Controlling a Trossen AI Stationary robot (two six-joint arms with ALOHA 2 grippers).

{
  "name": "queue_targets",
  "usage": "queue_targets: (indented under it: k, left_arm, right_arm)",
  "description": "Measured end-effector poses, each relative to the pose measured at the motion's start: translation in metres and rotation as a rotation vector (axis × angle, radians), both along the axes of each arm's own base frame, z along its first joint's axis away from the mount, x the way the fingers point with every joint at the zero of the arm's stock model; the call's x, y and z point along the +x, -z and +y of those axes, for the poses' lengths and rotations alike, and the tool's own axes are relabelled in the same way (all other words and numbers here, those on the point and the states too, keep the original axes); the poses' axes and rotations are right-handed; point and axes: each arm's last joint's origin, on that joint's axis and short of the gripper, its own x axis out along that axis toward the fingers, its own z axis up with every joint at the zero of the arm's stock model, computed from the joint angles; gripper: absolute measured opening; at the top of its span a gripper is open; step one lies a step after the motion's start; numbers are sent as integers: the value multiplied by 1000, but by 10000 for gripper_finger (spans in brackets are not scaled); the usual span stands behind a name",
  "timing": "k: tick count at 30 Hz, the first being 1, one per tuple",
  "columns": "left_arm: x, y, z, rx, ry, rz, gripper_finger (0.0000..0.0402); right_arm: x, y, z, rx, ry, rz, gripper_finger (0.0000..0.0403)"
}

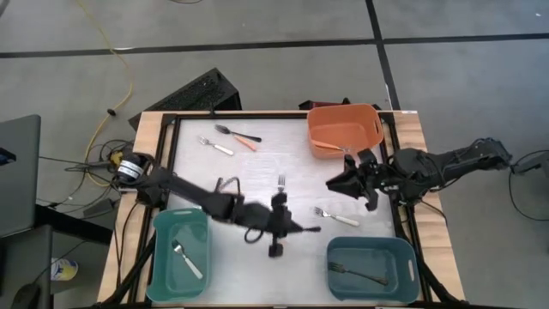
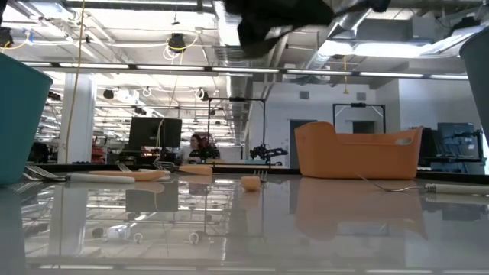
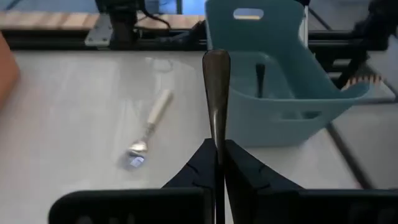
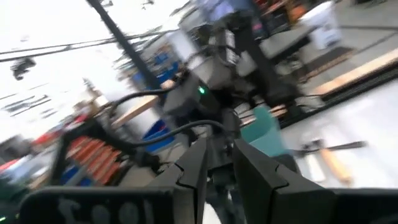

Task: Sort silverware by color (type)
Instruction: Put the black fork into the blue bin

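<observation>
Lower than the right gripper, saw the left gripper [image 1: 290,227] out over the front middle of the table [image 1: 257,167]. Found it clamped shut on a black handle [image 1: 307,229] aimed at the blue bin [image 1: 371,249] at the front right. Judged that the likely target, given the black fork [image 1: 360,275] lying inside. Saw the right gripper [image 1: 336,183] hanging just in front of the orange bin [image 1: 343,116], probably keeping clear. Noted a white-handled fork [image 1: 334,216] on the table between the two grippers and another fork [image 1: 280,182] mid-table. Noted too a teal bin [image 1: 163,257] at the front left, holding a white-handled spoon [image 1: 187,260]. Spotted a black-handled fork [image 1: 238,132] at the far side with an orange and a white handle beside it, none yet sorted.

From table height, made out dark arm parts overhead, the orange bin to the right and loose handles far off.

Past the left wrist, saw both fingers [image 3: 242,174] pressed together on the black handle, held straight out toward the blue bin, with the white-handled fork off to one side.

Past the right wrist, through heavy blur, saw the fingers [image 4: 193,165] parted by a narrow gap, with nothing visibly held.
</observation>
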Motion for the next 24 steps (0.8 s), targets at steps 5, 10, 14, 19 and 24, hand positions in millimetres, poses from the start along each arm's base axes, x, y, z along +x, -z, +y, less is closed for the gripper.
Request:
queue_targets:
  k: [5, 10, 14, 19, 24]
  left_arm:
    - [10, 3, -59, -92, -56, -109, 1]
    - [45, -30, -103, -7, -105, -158, 1]
    - [88, -40, -117, 63, -115, -147, 0]
    - [133, -32, -112, 7, -82, -276, 0]
    - [142, -2, -96, -107, -103, -341, 0]
  right_arm:
    - [-5, -2, 10, 2, -117, -19, 101]
    - [-12, -6, 17, 10, -165, -47, 101]
    - [-18, -12, 21, 24, -199, -95, 101]
    - [-30, -19, 22, 40, -237, -144, 101]
    - [-40, -23, 23, 49, -267, -171, 101]
